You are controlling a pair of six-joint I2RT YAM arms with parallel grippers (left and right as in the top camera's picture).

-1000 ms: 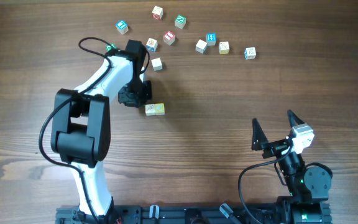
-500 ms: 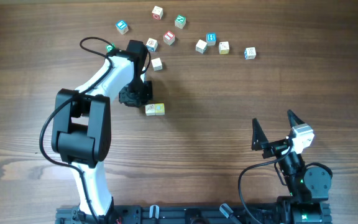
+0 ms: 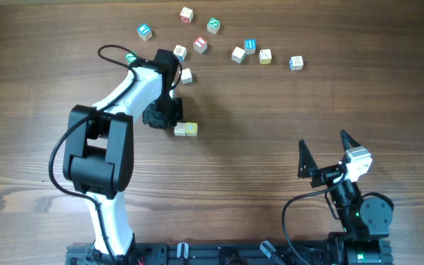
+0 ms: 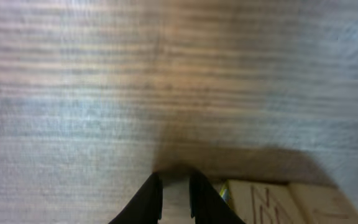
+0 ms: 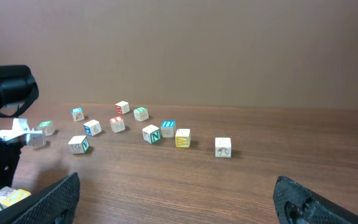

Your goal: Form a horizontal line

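Horizontal line, overhead: only a pair of pale cubes so far, touching side by side, left of frame centre on wooden worktop. Right-hand cube of pair yellowish. Left claw right at pair's left end, pointing down; touching or not, cannot tell from above. Loose cubes scattered across upper middle of frame, apart from pair; blue-faced cube, green-faced cube and red-faced cube among them. Plain cube just right of left arm. Right claw at lower right, spread wide, holding nothing, well apart from every cube.

Left wrist: left claw at bottom centre, fingers nearly pressed together, thin slit between, nothing pinched. Pair of cubes at bottom right, nearer one just beside the finger on frame's right, carved mark on its face. Blurred wood grain over rest of frame.

Right wrist: right claw spread out to both lower corners, empty. Loose cubes in a ragged band across mid-frame. Left arm at left edge; line's pair in lower left corner beneath it, yellow top showing.
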